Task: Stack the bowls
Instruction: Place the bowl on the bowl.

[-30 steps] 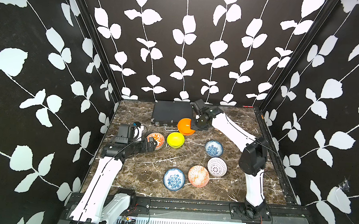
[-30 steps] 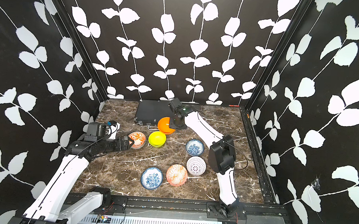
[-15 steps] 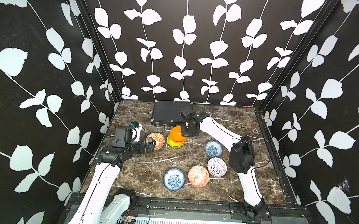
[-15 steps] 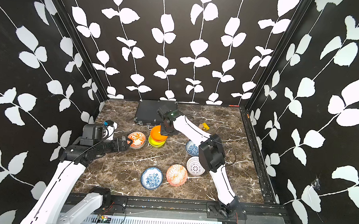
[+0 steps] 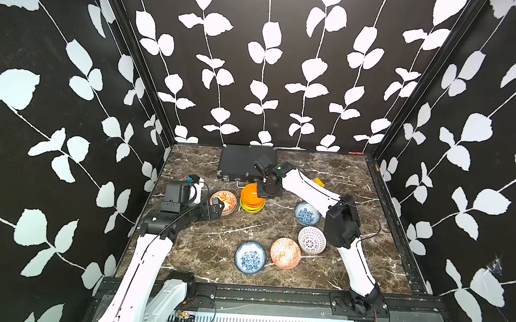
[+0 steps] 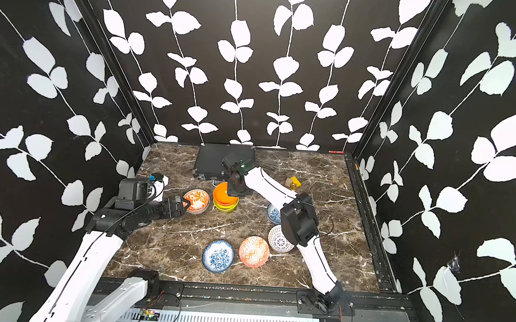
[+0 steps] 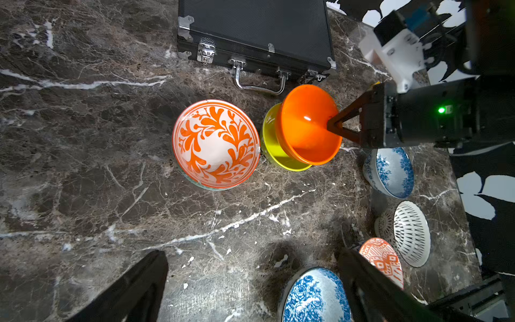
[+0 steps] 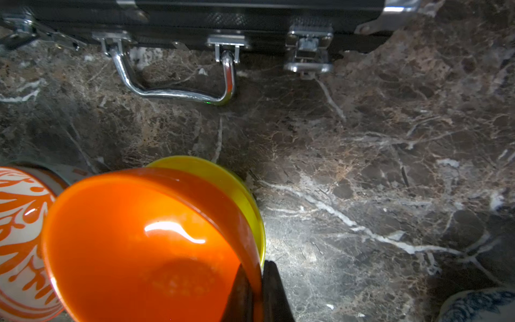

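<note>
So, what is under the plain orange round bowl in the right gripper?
A plain yellow round bowl sits directly under the plain orange bowl, whose rim the right gripper pinches. Only the yellow bowl's rim and side show; its inside is covered.

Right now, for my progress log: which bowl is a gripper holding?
The plain orange bowl: the right gripper is shut on its rim, atop the yellow bowl. No gripper closes on any other bowl.
</note>
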{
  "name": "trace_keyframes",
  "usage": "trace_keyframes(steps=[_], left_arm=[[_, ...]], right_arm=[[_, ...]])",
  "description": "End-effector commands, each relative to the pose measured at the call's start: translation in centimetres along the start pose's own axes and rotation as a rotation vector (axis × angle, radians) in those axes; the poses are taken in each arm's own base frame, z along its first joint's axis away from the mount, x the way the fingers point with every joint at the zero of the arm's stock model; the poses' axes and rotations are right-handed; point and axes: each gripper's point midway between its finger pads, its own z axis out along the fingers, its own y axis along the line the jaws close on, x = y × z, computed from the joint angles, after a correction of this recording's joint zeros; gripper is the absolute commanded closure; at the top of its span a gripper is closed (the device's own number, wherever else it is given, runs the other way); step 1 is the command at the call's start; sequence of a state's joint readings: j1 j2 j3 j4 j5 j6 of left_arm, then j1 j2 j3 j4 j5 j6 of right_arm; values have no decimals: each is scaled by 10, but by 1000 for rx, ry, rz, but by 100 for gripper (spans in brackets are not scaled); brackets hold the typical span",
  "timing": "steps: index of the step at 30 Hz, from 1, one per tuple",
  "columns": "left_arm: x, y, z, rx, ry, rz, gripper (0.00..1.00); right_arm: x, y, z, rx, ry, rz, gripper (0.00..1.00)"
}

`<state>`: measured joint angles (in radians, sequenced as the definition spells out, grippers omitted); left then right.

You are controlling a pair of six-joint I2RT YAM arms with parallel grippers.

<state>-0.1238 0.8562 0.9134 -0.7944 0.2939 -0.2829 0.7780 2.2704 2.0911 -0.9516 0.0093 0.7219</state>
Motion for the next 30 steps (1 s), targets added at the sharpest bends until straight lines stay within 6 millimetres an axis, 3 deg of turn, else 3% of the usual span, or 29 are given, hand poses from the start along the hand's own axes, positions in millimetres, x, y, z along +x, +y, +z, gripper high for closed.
trace_keyframes(steps=[1,16,24,30], left_arm=[[-2,-2,-3,3,-20,23,1],[-2,-1,-3,-2,-22,23,1],[-2,0,-4,-5,-26,23,1],[-3,-1,-6,-6,-34,25,1]], right_arm=[[-2,4,1,13,-17,-9,100],[2,8,12,29,-5,-29,100],[0,10,5,30,-17,-33,71],[-8,8,-19,37,-64,-35,61]])
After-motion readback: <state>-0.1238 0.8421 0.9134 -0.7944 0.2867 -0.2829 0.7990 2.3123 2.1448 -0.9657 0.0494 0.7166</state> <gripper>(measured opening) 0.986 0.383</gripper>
